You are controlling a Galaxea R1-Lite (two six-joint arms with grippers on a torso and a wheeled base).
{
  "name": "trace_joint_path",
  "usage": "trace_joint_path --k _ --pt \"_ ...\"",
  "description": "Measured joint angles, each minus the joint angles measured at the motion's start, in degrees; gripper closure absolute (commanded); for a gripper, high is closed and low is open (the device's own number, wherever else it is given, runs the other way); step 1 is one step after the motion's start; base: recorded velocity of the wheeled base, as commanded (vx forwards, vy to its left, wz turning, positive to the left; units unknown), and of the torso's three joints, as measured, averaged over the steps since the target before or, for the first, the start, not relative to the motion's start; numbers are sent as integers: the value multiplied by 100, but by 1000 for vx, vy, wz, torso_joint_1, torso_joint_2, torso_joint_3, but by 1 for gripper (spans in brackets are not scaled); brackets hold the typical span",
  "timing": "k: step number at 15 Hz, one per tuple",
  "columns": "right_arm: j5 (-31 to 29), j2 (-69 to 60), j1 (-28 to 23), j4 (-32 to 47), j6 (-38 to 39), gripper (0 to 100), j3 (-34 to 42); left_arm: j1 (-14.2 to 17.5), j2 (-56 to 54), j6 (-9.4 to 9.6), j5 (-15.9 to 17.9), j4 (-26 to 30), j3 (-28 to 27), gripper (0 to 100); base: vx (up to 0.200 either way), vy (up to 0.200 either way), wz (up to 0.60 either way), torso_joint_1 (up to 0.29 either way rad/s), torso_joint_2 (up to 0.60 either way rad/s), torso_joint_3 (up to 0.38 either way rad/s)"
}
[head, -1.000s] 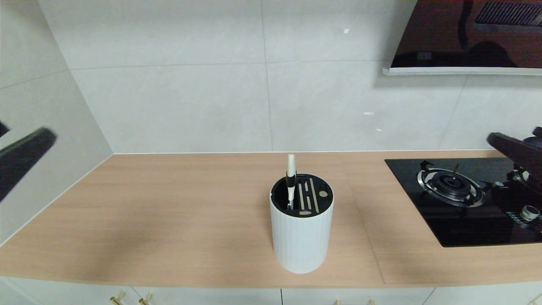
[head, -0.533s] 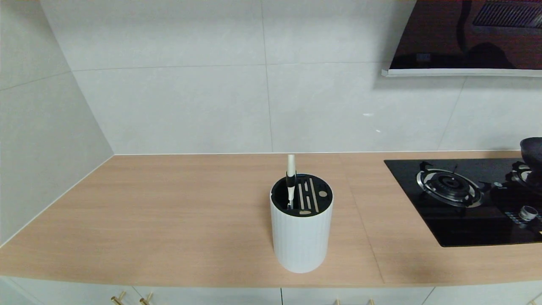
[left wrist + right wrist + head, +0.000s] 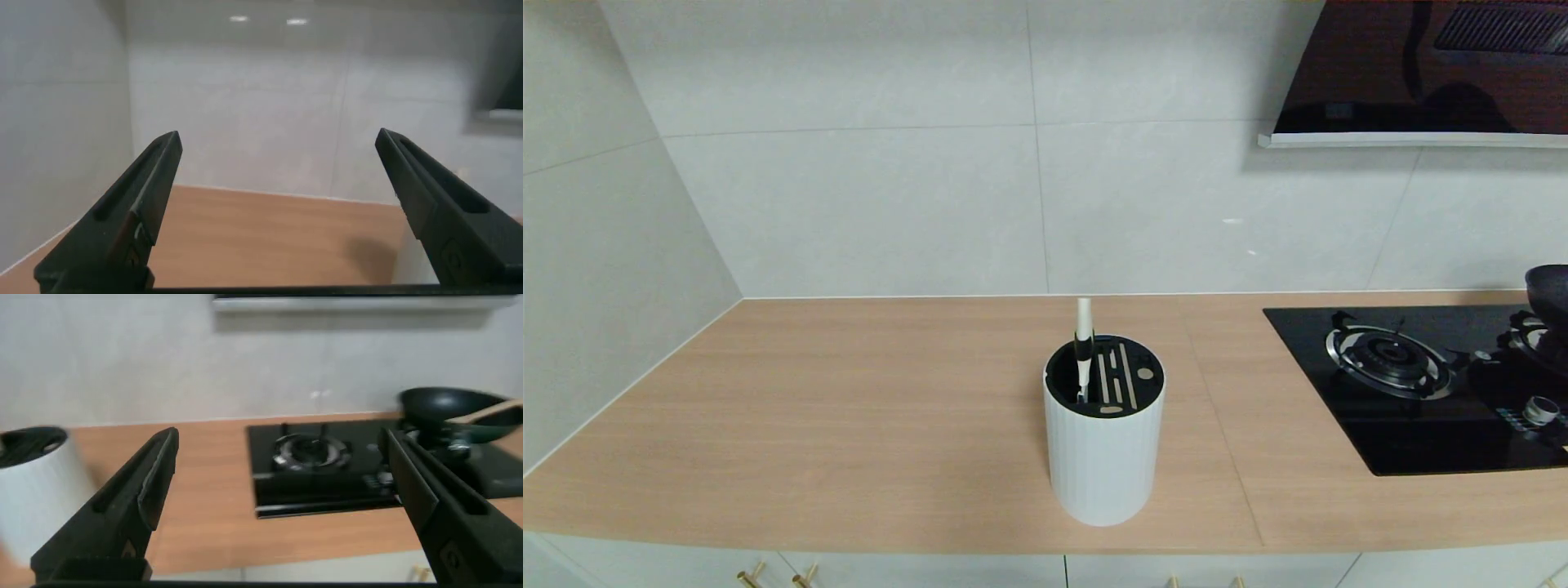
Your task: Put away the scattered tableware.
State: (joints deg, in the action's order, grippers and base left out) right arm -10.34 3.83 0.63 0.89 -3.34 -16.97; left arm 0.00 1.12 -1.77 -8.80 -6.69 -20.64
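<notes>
Utensil [image 3: 1083, 343] upright in holder [image 3: 1104, 457], head view

You have the holder [image 3: 1103, 457] standing on the countertop [image 3: 849, 408] near its front edge, about midway along. One utensil [image 3: 1083, 335] is upright in the open compartment on the left of the holder's top, with the slots to its right. Well apart to the holder's right, the hob [image 3: 1339, 384] sits in the countertop, with a pan [image 3: 1550, 287] on its far-right burner and the hood [image 3: 1421, 73] on the wall above.
</notes>
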Motion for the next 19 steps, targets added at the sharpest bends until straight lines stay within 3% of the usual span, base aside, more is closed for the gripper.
trace_joint_path --k 1,3,5,7,9,10,13,16,18,19 --pt "-9 -83 -56 -49 0 0 210 22 -41 139 -79 5 149 0 0 0 0 0 0 0" --pt "0 -227 -94 -345 -22 0 857 38 -94 606 -223 -50 802 0 0 0 0 0 0 0" --pt "208 -317 -90 -622 -35 0 1458 41 -105 806 -212 -91 1576 0 0 0 0 0 0 0" --pt "477 -358 -82 -389 -29 0 1626 41 -117 803 -105 405 1938 0 0 0 0 0 0 0" --pt "602 -378 -74 -379 -27 0 1664 40 -123 746 473 434 2033 0 0 0 0 0 0 0" --pt "692 -383 -73 -378 -29 0 1670 40 -123 759 596 464 2050 0 0 0 0 0 0 0" --pt "1520 -378 -63 -146 12 0 1684 33 -122 762 640 547 2048 0 0 0 0 0 0 0" --pt "1534 -383 -41 -105 105 0 1679 30 -123 720 623 536 2043 0 0 0 0 0 0 0" --pt "1526 -385 -37 -99 107 0 1681 30 -123 571 613 525 2043 0 0 0 0 0 0 0" --pt "1513 -388 -37 -94 116 0 1681 30 -123 371 623 557 2046 0 0 0 0 0 0 0"
